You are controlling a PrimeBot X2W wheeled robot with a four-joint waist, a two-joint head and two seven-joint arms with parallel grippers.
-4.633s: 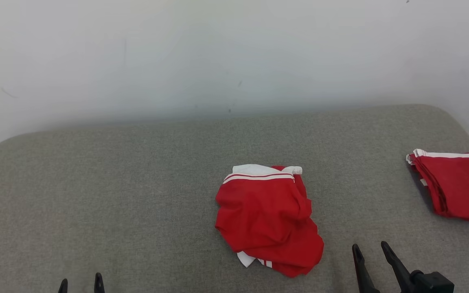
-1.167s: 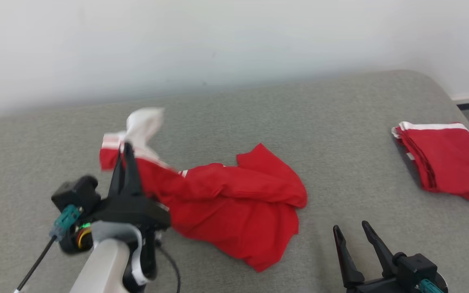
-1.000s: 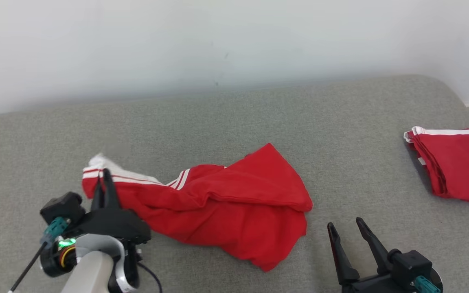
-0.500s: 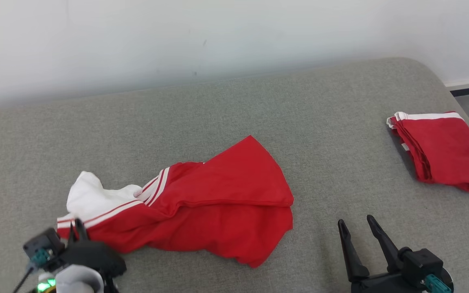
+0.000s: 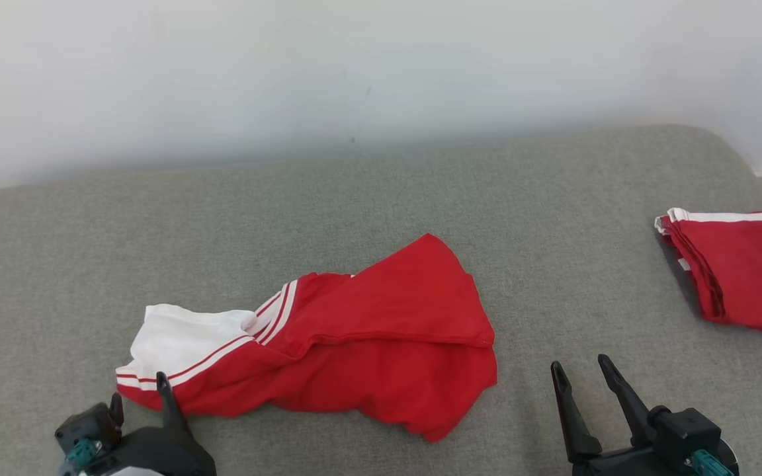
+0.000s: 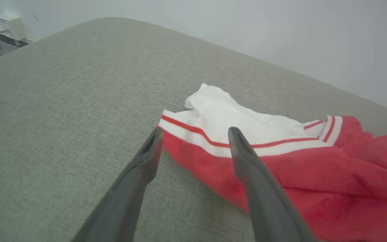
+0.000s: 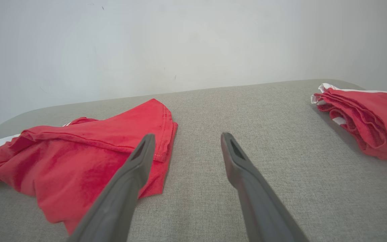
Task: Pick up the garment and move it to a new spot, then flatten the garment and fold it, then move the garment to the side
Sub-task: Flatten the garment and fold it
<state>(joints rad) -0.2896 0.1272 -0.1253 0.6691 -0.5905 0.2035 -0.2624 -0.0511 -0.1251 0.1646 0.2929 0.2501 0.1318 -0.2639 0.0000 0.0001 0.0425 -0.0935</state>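
The garment (image 5: pixel 368 344) is red with a white, red-striped band at its left end, and it lies stretched and rumpled across the middle of the grey surface (image 5: pixel 354 211). My left gripper (image 5: pixel 137 390) is open just off the band's lower left corner; the left wrist view shows its fingers (image 6: pixel 195 132) spread over that corner of the garment (image 6: pixel 233 134), gripping nothing. My right gripper (image 5: pixel 581 367) stands open to the right of the garment's red end. In the right wrist view that gripper (image 7: pixel 185 137) is empty, with the garment (image 7: pixel 89 148) to its left.
A second red garment (image 5: pixel 735 271) lies folded near the surface's right edge, also seen as a folded pile (image 7: pixel 368 114) in the right wrist view. A pale wall (image 5: pixel 354 73) rises behind. Bare grey surface (image 6: pixel 45 101) stretches left of the left gripper.
My left gripper dragged the white-banded end leftward and toward me, then opened and let it go. The garment now lies spread out. The right gripper stayed open and still.
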